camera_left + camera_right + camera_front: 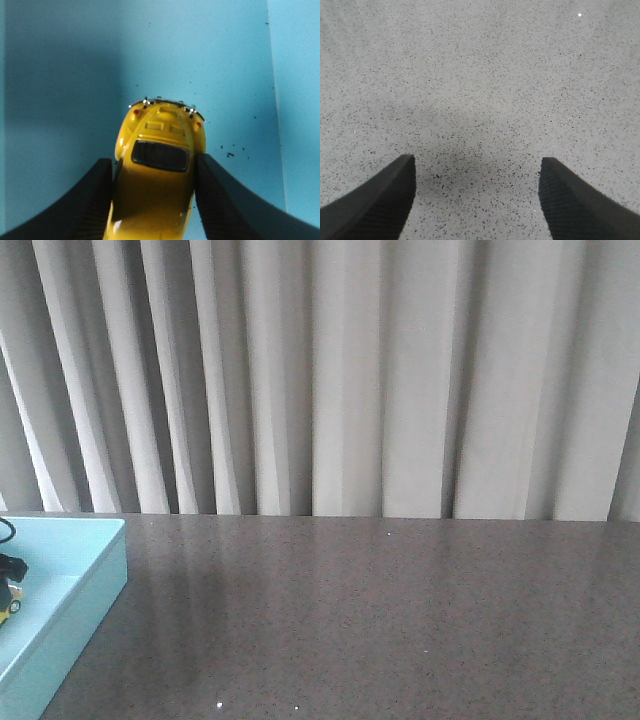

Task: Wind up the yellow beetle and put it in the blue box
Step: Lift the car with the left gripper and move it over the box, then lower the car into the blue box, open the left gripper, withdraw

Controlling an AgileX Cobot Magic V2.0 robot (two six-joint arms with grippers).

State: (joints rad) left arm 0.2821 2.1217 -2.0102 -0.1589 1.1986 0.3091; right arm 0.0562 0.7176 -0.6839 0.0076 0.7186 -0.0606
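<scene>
In the left wrist view the yellow beetle (160, 170) sits between the two black fingers of my left gripper (152, 165), which press on its sides. It is over the floor of the blue box (75, 75), with its chrome bumper pointing away from the wrist. In the front view the blue box (95, 575) lies at the lower left edge. A sliver of the beetle (8, 606) and a dark part of the left gripper (8, 565) show inside it. My right gripper (477, 162) is open and empty, low over the grey speckled table (480, 75).
The grey speckled tabletop (380, 620) runs right of the box to a pale pleated curtain (350, 370) at the back. Small black specks (230, 150) lie on the box floor beside the beetle. A box wall (295, 100) rises on one side.
</scene>
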